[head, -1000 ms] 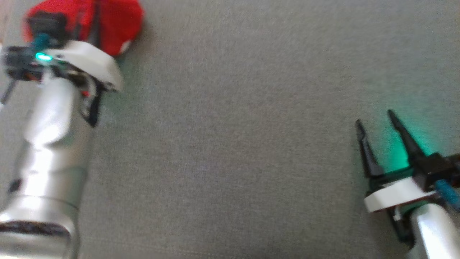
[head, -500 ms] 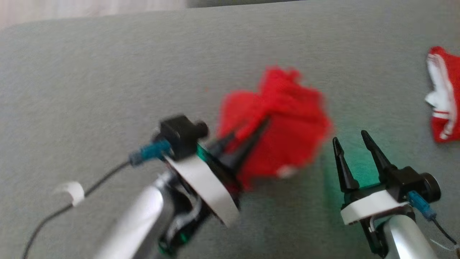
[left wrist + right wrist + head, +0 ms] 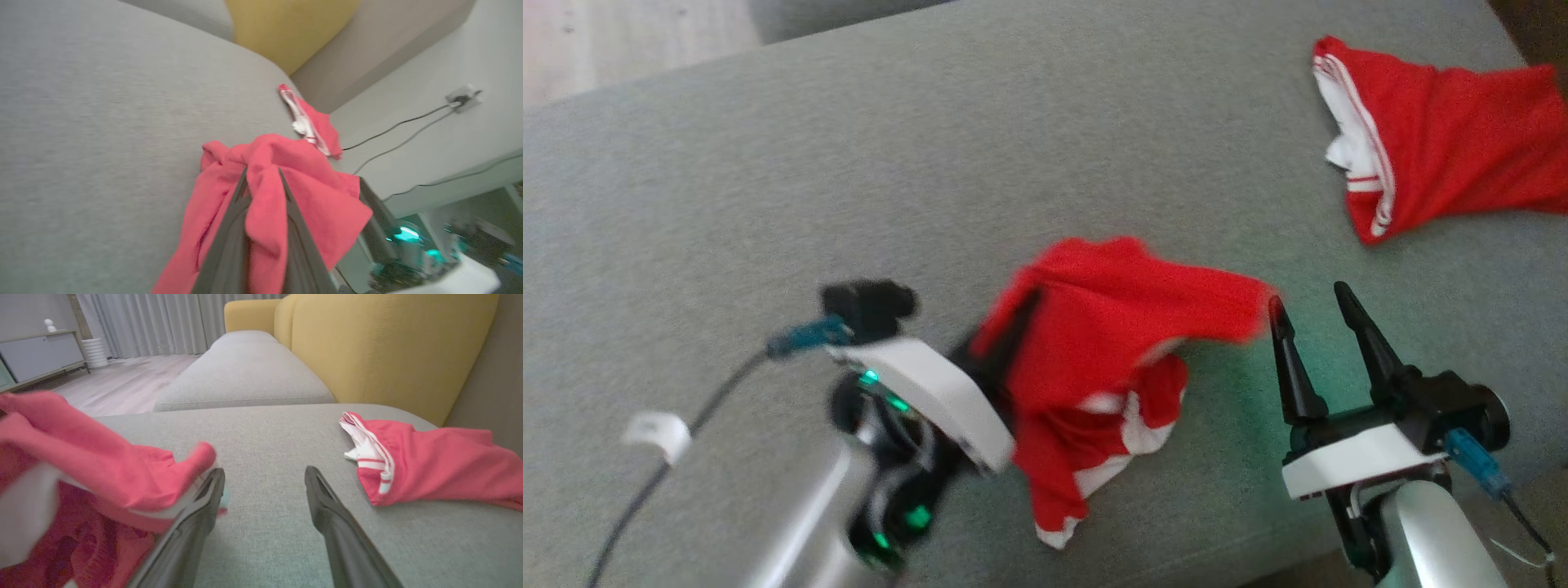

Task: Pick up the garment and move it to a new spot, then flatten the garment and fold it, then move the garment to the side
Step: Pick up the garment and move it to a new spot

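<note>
Step in hand: the first, by my reading. The garment (image 3: 1111,318) is held up for the move to a new spot, and flattening and folding are not yet begun.
Garment, where: it hangs bunched from the left claw over the near middle of the grey sofa seat (image 3: 931,163), with its white-trimmed lower end trailing toward the near edge. Whether that end rests on the seat I cannot tell.
Left claw (image 3: 261,183): nearly closed, its two dark fingers pinching a thick fold of the red cloth, which spills over both of them.
Right claw (image 3: 1307,300): spread wide and empty, low over the seat just right of the garment. The cloth's right corner reaches its left finger and seems to brush it.
Other thing: a second red garment (image 3: 1437,139) with white stripes lies at the far right of the seat, well apart from the held one.
Next move calls for: setting the bundle down on the open stretch of seat, clear of the second red garment, then letting go so both claws can take opposite edges and draw the cloth flat.
Watch for: the cloth is crumpled and doubled, so a pull from one point would likely drag it rather than spread it.
</note>
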Robot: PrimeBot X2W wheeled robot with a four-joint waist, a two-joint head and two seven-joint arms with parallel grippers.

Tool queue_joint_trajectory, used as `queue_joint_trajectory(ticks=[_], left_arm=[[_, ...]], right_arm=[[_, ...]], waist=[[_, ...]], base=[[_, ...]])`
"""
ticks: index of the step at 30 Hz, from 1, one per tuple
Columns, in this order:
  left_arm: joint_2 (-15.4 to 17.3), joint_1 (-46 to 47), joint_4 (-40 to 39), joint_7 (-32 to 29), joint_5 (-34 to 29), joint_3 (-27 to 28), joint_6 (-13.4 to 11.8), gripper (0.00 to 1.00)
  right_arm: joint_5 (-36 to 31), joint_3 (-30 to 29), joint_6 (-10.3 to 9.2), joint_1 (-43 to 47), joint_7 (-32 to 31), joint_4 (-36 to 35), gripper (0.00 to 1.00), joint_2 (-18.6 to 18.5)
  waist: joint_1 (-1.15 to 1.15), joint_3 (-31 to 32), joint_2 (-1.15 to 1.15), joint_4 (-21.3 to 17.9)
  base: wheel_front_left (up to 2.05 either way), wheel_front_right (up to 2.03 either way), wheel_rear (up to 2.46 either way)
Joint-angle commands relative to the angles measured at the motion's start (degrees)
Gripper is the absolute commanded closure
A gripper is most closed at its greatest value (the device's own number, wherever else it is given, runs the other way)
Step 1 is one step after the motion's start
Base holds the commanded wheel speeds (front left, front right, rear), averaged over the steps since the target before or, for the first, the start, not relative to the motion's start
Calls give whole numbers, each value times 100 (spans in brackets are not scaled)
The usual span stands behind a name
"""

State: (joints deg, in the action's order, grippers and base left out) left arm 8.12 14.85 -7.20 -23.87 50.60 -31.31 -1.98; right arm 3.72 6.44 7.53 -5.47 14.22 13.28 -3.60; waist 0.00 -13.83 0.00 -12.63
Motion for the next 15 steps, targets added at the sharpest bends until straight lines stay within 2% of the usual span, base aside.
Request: queue_joint_trajectory(ticks=[1,6,11,12,13,14,15], left_arm=[[76,478,116,47,-76,360,-48,100],[191,1206,1551,272,-116,960,-277,100],[318,1748,2634,624,-265,1225,-292,100],[368,1827,2810,725,-358,1225,-288,91],[417,1895,2965,856,-463,1218,-277,43],[456,1949,3101,1011,-561,1219,-271,17],[478,1987,3224,1184,-638,1238,-277,0]], right_arm=[[54,128,-4,-221,77,-192,0,42],[76,187,-4,-296,77,-152,0,60],[85,222,-4,-313,77,-135,0,67],[83,220,-4,-308,77,-130,0,68],[81,218,-4,-302,77,-124,0,69],[81,214,-4,-293,77,-118,0,69],[86,209,-4,-281,77,-111,0,70]], waist=[[0,-116,0,-199],[0,-168,0,-375],[0,-158,0,-447],[0,-151,0,-452],[0,-140,0,-454],[0,-127,0,-452],[0,-109,0,-444]], base=[[0,0,0],[0,0,0],[0,0,0],[0,0,0],[0,0,0],[0,0,0],[0,0,0]])
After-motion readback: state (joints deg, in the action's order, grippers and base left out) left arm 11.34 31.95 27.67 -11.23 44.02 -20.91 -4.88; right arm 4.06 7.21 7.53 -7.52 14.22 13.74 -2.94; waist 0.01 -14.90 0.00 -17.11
